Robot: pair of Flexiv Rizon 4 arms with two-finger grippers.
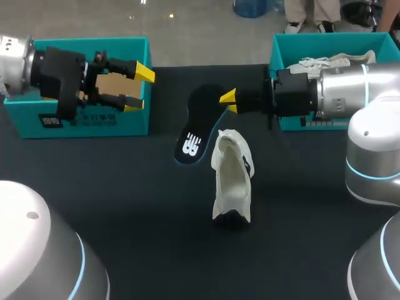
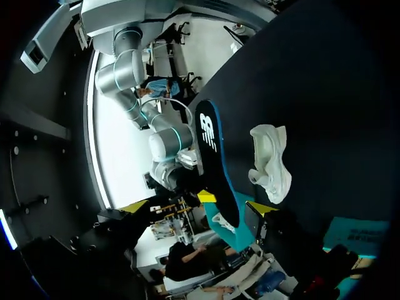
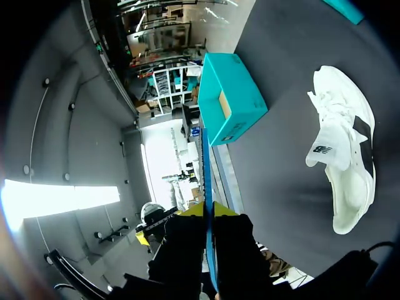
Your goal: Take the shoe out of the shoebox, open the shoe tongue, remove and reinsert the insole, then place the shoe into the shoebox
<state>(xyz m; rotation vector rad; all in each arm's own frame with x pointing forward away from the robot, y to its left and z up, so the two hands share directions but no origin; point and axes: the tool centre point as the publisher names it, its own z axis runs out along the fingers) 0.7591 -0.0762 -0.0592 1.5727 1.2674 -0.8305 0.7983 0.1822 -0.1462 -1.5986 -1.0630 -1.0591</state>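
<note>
The right gripper (image 1: 229, 100) is clamping the black insole (image 1: 199, 128) by its edge, and feeding it toe-first into the white shoe (image 1: 232, 181) is likely needing the spread-fingered, empty left gripper (image 1: 139, 89) steadying the shoe.

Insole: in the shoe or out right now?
Out: the right pincer grips the insole, outside the white shoe.

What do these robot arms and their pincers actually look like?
The left arm and right arm are rounded silver-grey tubes with thin blue rings at the joints. The left gripper and right gripper are boxy and black, with bright yellow tips.
</note>
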